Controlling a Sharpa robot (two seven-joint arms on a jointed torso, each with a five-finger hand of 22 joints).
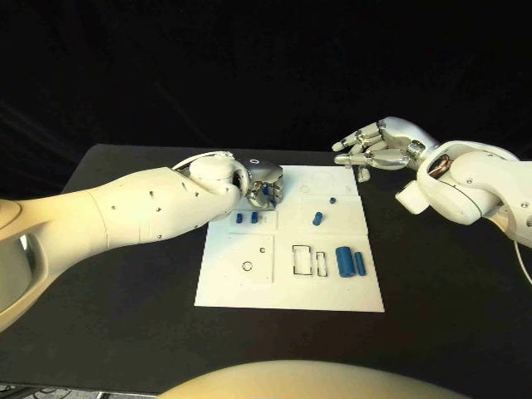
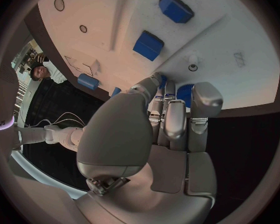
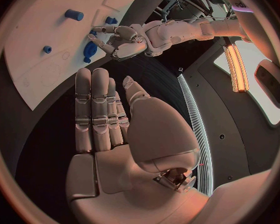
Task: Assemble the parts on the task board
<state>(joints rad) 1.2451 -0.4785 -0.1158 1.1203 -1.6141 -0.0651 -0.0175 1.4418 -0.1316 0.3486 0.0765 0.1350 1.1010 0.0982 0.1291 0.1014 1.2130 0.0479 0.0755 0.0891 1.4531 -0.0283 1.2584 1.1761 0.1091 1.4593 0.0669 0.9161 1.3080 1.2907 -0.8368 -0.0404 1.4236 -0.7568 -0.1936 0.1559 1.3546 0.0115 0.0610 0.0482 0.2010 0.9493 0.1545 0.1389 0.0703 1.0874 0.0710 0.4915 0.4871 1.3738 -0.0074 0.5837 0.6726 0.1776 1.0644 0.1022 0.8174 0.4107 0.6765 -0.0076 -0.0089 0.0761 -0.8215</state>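
- The board [image 1: 290, 274] is a white plate in the middle of the head view, lying flat on the black table [image 1: 122, 316].
- Small blue parts lie on it: two short pegs [image 1: 247, 218] side by side left of centre, one tilted peg [image 1: 317, 219] near the middle, a tiny piece [image 1: 332, 199] above that, and a thick cylinder [image 1: 344, 261] with a thin rod [image 1: 360, 264] just beside it at the lower right of the board.
- Black outlines of slots [image 1: 304, 259] sit just left of the cylinder; a small ring mark [image 1: 247, 266] lies further left.
- The left hand [image 1: 257, 181] is over the board's upper left corner, fingers curled downward. In the left wrist view its fingertips [image 2: 171, 92] close round a blue part [image 2: 185, 93] right at the board's edge, so it grips that piece.
- The same wrist view shows two blue blocks [image 2: 149, 46] on the board beyond the fingers.
- The right hand [image 1: 380, 143] hovers off the board's upper right corner, above the table. In the right wrist view its fingers [image 3: 96, 109] lie straight and side by side, with nothing in them.
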